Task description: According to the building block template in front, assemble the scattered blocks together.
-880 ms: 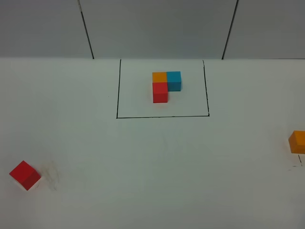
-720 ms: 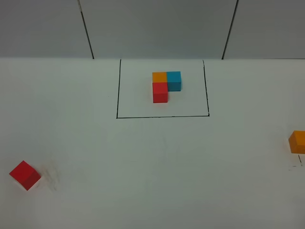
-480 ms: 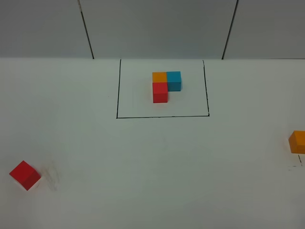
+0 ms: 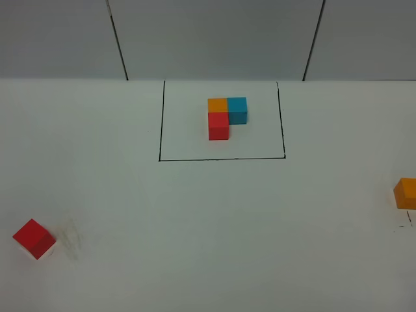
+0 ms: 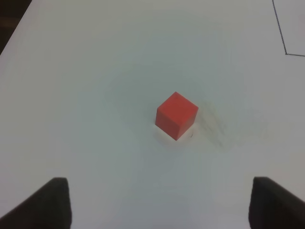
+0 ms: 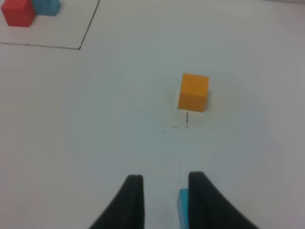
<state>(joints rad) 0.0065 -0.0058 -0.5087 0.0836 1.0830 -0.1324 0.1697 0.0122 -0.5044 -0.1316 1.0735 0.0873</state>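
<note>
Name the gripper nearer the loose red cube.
Left: the left gripper faces the loose red cube close ahead; the right gripper is far off, by the loose orange cube.

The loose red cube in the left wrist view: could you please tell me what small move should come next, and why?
Probably ease the left gripper forward and down toward the red cube: its jaws stand wide open and empty, and the cube lies ahead, roughly centred between them, untouched.
</note>
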